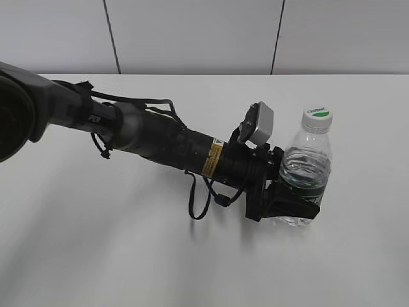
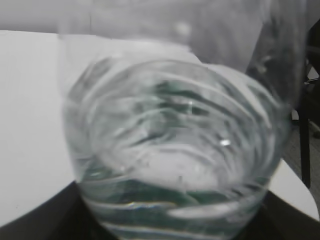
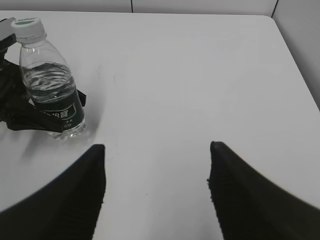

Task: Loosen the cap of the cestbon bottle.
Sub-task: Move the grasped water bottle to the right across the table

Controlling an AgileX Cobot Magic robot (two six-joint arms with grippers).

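Note:
The cestbon bottle (image 1: pixel 307 167) stands upright on the white table, clear with a dark green label band, about half full of water. Its white cap (image 1: pixel 317 119) with a green patch sits on the neck. My left gripper (image 1: pixel 295 206) is shut on the bottle's lower body, its black fingers on both sides of the label. The left wrist view is filled by the blurred bottle (image 2: pixel 175 150). The right wrist view shows the bottle (image 3: pixel 52 90) and cap (image 3: pixel 28 27) at the far left. My right gripper (image 3: pixel 156 170) is open and empty, over bare table, well apart from the bottle.
The left arm (image 1: pixel 140 131) stretches from the left edge across the table to the bottle, with a cable loop hanging below it. The table's right edge (image 3: pixel 295 55) shows in the right wrist view. A white panelled wall stands behind the table.

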